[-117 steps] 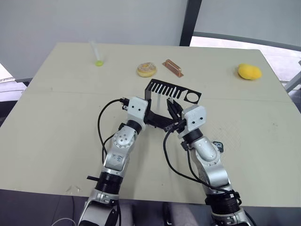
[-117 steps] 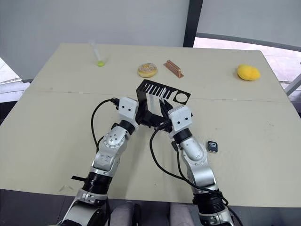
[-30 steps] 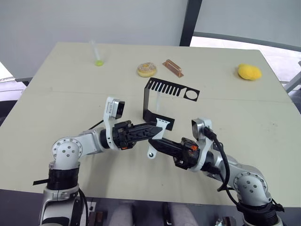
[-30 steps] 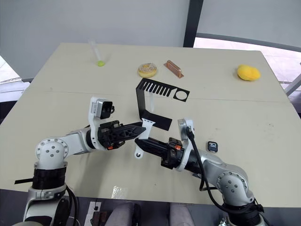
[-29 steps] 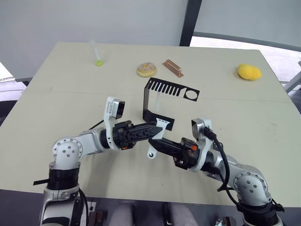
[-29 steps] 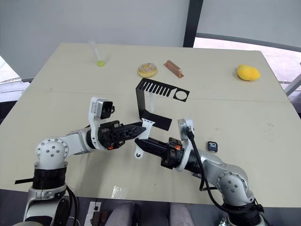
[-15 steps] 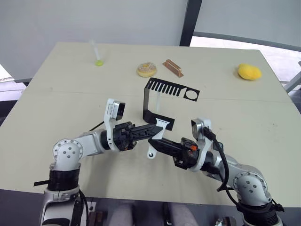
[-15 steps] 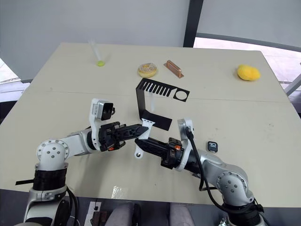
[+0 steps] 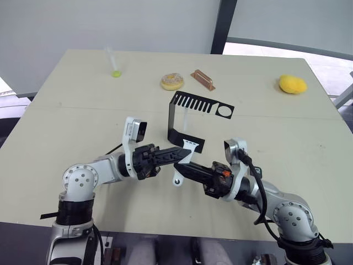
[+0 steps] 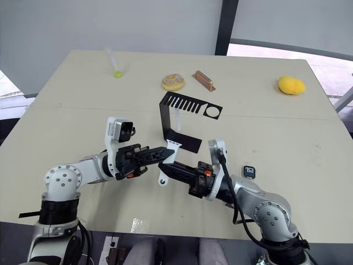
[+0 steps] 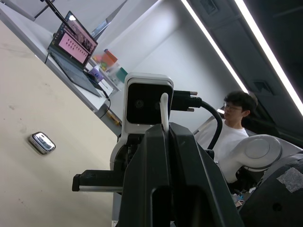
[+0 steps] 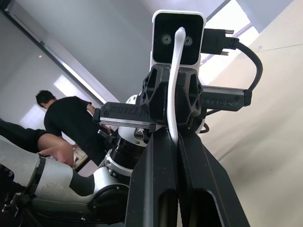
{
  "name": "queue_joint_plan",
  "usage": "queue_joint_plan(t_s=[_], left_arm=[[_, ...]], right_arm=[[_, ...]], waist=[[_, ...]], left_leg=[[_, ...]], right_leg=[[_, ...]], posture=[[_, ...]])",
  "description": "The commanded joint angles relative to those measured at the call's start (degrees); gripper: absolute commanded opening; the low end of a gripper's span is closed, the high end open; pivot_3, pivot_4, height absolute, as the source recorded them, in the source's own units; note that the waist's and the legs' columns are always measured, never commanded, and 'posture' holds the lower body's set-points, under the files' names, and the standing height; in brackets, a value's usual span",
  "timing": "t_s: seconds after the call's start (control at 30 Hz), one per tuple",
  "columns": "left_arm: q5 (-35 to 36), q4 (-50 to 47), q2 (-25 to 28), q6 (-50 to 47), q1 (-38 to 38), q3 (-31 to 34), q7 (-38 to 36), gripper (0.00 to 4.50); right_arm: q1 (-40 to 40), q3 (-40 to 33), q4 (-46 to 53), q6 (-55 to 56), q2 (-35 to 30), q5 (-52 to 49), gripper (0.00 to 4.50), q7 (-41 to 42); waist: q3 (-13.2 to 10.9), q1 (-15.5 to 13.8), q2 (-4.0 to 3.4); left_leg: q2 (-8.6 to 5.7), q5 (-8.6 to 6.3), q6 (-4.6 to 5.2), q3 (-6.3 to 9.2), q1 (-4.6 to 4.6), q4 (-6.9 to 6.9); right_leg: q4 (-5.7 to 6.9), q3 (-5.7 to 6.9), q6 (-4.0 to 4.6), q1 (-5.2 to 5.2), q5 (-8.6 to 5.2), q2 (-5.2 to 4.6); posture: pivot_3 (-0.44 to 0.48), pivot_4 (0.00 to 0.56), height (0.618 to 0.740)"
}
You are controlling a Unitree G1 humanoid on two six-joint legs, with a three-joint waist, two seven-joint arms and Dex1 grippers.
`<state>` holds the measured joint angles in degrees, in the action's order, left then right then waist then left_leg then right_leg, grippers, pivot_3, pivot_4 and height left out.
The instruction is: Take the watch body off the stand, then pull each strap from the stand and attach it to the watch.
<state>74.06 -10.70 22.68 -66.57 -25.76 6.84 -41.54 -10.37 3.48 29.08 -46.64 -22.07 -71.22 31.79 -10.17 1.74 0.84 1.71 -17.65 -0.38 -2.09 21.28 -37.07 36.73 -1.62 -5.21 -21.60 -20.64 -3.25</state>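
both grippers meet over the tabletop (image 9: 66, 138) in front of the stand (image 9: 190, 118). left gripper (image 9: 179, 152) jaws clamped on upper end of a white strap (image 9: 183, 163); right gripper (image 9: 181, 167) jaws clamped on its lower part. watch body (image 10: 250, 171) lies flat on the tabletop, apart, beside the right arm.

table (image 9: 66, 127): beige | wall (image 9: 110, 22): grey | pillar (image 9: 227, 22): dark | ceiling light strips (image 11: 265, 42) | laptop (image 11: 75, 47)
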Motion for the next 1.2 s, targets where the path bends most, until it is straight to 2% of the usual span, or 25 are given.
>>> queue_joint_plan(t_s=[0.03,0.07,0.17,0.63,1.2], left_arm=[[-0.3,-2.5,-0.1,1.1,-0.1,-0.6,-0.2,0.02],[-1.0,-2.4,-0.2,1.5,-0.2,-0.8,0.6,0.02],[-1.5,-2.6,-0.2,2.2,-0.8,-1.1,0.2,0.90],[1.0,-0.4,-1.5,1.5,-2.3,-0.5,0.9,0.90],[1.1,0.6,-0.6,1.1,-2.1,0.2,0.9,0.90]], right_arm=[[-0.2,-0.2,2.4,0.3,-0.3,-0.2,0.00,1.1],[-0.2,-0.2,2.3,0.3,-0.3,-0.2,0.00,1.2],[-0.2,-0.2,2.3,0.3,-0.3,-0.1,0.00,1.4],[-0.1,-0.5,2.4,0.4,-0.4,-0.1,0.00,0.8],[0.3,-0.5,2.7,0.6,-0.2,-0.2,0.00,0.8]], waist=[[0.0,0.0,0.00],[0.0,0.0,0.00],[0.0,0.0,0.00],[0.0,0.0,0.00],[0.0,0.0,0.00]], left_leg=[[0.00,0.00,0.00,0.00,0.00,0.00],[0.00,0.00,0.00,0.00,0.00,0.01],[0.00,0.00,0.00,0.00,0.01,0.01],[0.00,0.00,0.00,0.00,0.04,0.04],[0.00,0.00,0.00,0.00,0.05,0.07]], right_leg=[[0.00,0.00,0.00,0.00,0.00,0.00],[-0.01,0.00,0.00,0.00,0.00,0.00],[-0.04,0.00,0.00,0.00,0.00,-0.01],[-0.13,0.01,0.00,0.00,0.00,-0.01],[-0.19,0.01,0.00,0.00,0.00,-0.02]], posture=[[0.000,0.150,0.740],[0.000,0.150,0.740],[0.000,0.150,0.740],[0.000,0.150,0.740],[0.000,0.150,0.740]])
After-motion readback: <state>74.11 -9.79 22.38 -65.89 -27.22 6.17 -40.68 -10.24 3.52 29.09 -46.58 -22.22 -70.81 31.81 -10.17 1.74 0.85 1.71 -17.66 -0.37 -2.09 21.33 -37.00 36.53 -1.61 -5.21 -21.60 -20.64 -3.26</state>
